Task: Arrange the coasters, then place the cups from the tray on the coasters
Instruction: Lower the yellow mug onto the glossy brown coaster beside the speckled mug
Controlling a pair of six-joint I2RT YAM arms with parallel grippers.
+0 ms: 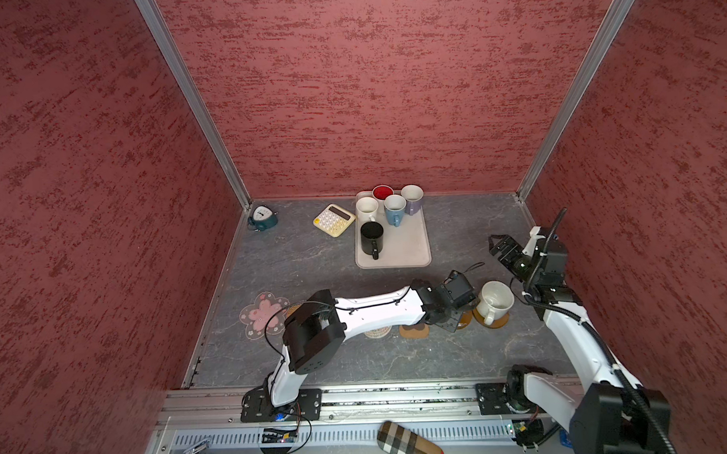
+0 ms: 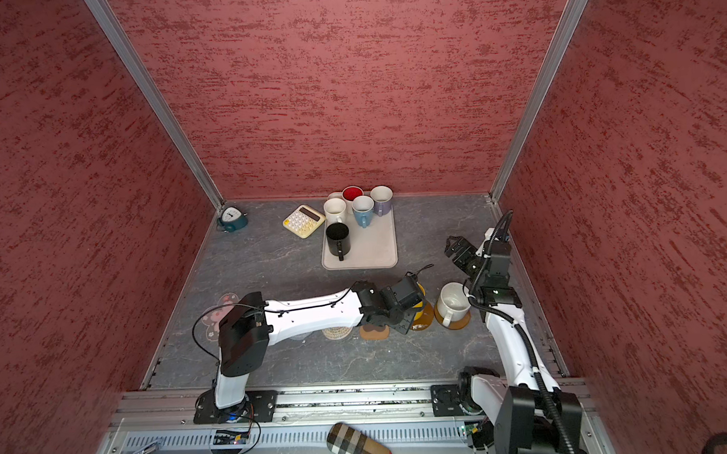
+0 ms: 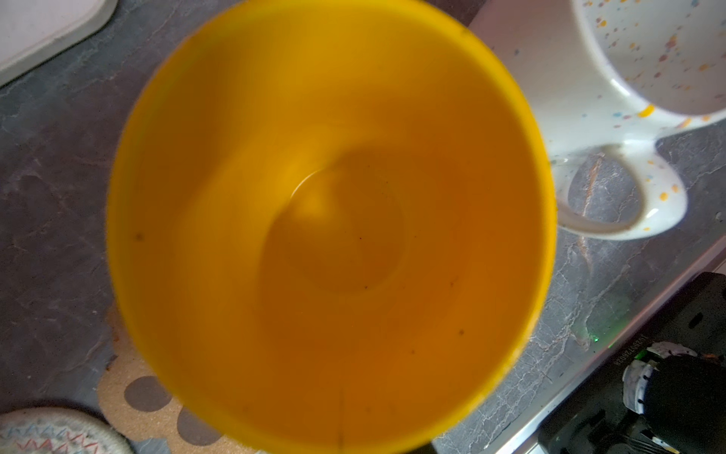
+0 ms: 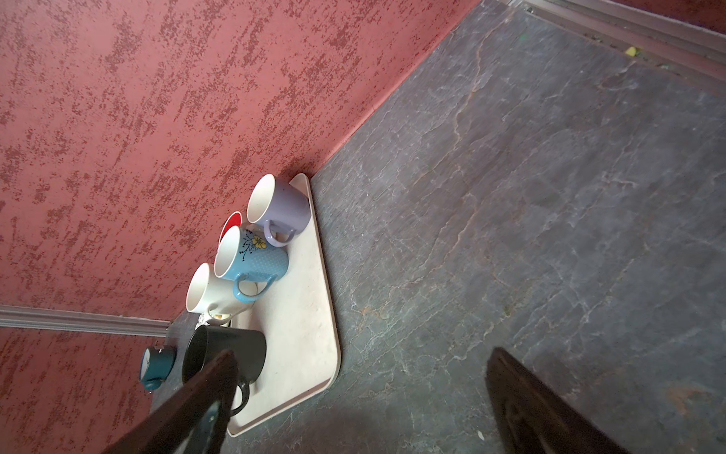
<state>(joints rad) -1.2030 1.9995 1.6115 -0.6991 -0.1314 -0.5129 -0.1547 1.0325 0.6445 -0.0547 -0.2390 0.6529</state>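
Left gripper (image 2: 412,313) closed tight on yellow cup (image 3: 334,220), over glossy brown coaster (image 2: 424,319), front right of worktop (image 1: 313,259). Right gripper (image 1: 497,245) spread wide, empty, raised. Speckled white cup (image 1: 496,300) sits on second brown coaster (image 1: 501,323). Five cups (image 1: 394,208) stand on tray (image 1: 412,251) at back

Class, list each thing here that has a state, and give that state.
Left pincer: shut, seemingly on the yellow mug.
Right pincer: open, empty.
Yellow mug: upright, empty.
Speckled mug: upright, on a brown disc.
Tray: holds five upright mugs.
Pink flower coaster: flat, no cup on it.
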